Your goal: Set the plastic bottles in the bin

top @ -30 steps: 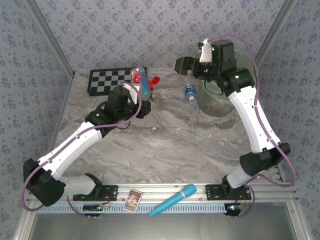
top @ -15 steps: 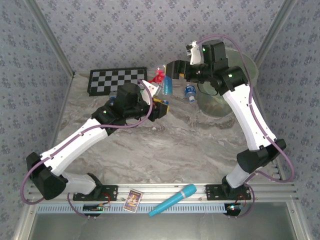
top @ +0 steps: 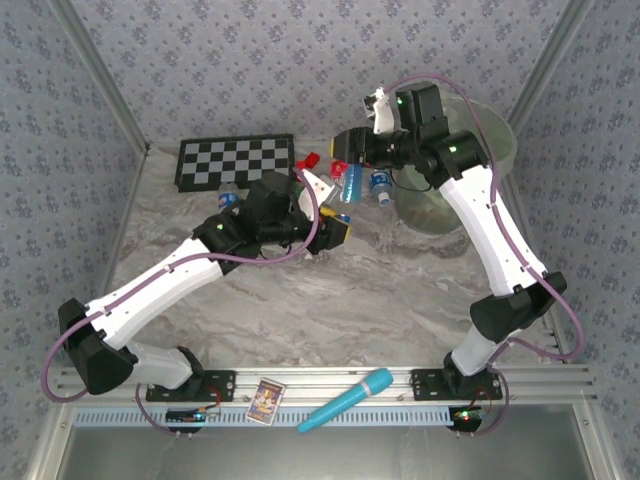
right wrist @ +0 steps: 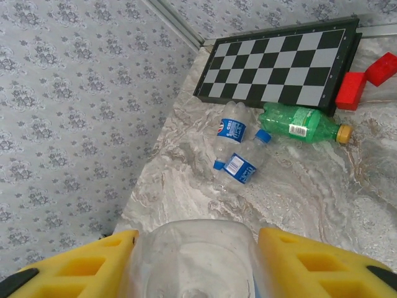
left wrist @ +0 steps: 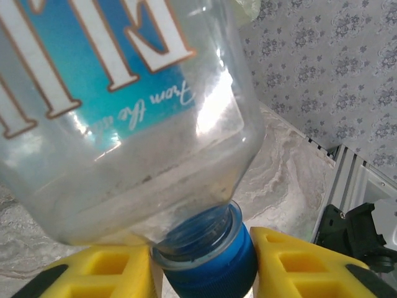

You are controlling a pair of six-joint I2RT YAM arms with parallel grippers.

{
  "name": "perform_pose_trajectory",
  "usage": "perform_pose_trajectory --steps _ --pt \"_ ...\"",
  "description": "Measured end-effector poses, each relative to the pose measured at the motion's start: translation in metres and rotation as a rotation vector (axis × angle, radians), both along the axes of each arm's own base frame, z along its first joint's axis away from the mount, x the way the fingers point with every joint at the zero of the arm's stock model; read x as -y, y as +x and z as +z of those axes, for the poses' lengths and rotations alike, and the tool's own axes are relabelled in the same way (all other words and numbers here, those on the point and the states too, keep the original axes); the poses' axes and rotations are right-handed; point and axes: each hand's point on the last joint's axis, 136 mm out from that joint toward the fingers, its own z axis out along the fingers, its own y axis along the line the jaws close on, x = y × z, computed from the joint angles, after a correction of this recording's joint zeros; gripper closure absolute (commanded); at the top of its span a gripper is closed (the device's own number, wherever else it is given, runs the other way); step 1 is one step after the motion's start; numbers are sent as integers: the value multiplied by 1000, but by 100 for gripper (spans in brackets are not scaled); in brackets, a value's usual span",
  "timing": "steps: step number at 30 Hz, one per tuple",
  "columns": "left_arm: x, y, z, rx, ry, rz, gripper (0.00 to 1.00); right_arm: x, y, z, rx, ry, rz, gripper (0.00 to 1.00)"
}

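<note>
A clear plastic bottle with a blue label and blue cap hangs in the air between both grippers, left of the bin. My left gripper holds it from below, its yellow fingers tight against the blue cap. My right gripper is shut on the bottle's base from above. Another small bottle lies on the table beside the bin. In the right wrist view, two clear bottles and a green one lie near the checkerboard.
A checkerboard lies at the back left with red blocks by its corner. A turquoise microphone-shaped object and a small card rest on the front rail. Patterned walls close in the table.
My left arm carried the bottle rightward. My right gripper moved a little further left of the bin and closed its wide-open jaws on the bottle's base.
</note>
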Motion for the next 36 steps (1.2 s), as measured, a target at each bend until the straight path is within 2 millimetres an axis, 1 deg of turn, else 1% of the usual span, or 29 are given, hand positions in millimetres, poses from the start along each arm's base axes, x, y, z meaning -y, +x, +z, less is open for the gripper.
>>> perform_pose_trajectory --steps 1,3,4,5,7,8,9,12,14,17,19,21,23,25,28,30,33,36 --pt "0 1 0 2 1 4 45 1 0 0 -2 2 -4 52" --pt "-1 2 -1 3 6 13 43 2 1 2 0 7 -8 54" --pt "-2 3 -2 4 11 18 40 4 1 3 0 10 -14 53" --pt "-3 4 -2 6 13 24 30 7 1 4 -1 15 -23 54" --pt "-5 6 -2 8 17 42 9 16 2 6 0 24 -50 54" --pt "-6 7 -2 10 20 51 3 23 3 7 1 28 -68 54" --pt "-7 8 -1 14 20 59 1 30 5 8 2 31 -86 54" --pt "-13 10 4 29 17 91 0 57 10 16 16 39 -166 54" --pt "-19 11 11 44 6 112 0 81 16 23 36 41 -233 55" --pt "-31 13 17 55 -9 150 0 126 23 34 76 23 -365 56" --pt "-39 15 16 56 -15 178 0 158 25 37 103 -23 -466 54" --pt "-44 18 14 50 -18 199 0 181 23 37 126 -84 -537 52" --pt "-49 22 10 39 -13 220 0 199 22 42 158 -153 -587 53" --pt "-51 24 7 31 -10 234 0 217 20 50 194 -219 -637 53" --pt "-53 26 7 28 -13 243 0 244 19 64 253 -303 -717 52" --pt "-53 27 7 26 -13 245 0 258 19 70 280 -355 -760 52" --pt "-53 27 7 26 -15 246 0 276 26 71 294 -426 -812 52" --pt "-53 27 7 26 -19 247 0 291 42 62 278 -485 -849 52"
